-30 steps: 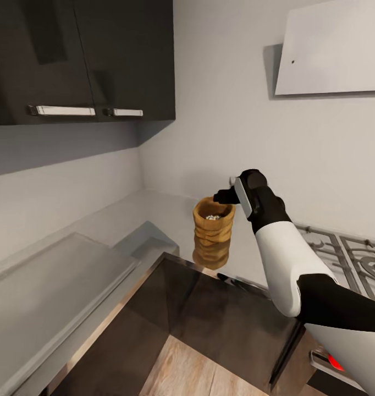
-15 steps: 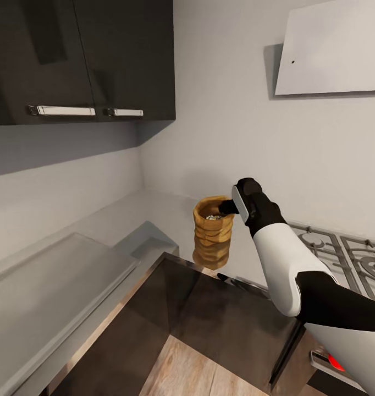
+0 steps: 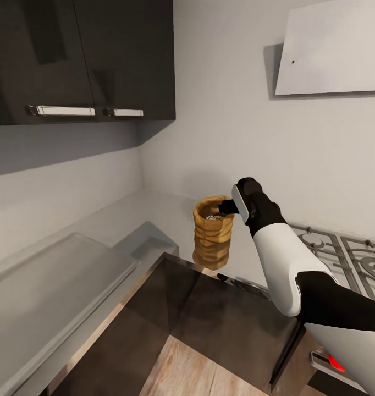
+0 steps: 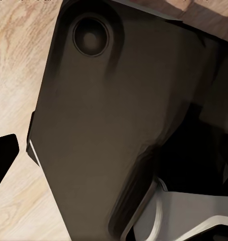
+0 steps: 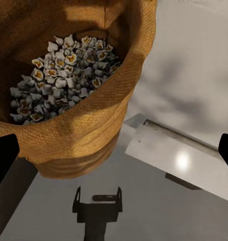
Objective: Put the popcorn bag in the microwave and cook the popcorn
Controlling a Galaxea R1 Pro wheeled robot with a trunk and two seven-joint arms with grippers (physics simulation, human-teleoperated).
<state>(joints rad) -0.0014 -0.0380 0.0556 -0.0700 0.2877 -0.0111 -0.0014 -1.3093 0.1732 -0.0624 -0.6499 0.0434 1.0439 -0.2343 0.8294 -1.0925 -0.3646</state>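
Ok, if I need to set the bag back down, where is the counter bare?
The countertop is bare to the left of the popcorn bag, running back into the corner under the dark cabinets. To the bag's right it is crowded: the right hand sits at the bag's rim and the gas hob begins just beyond the arm.
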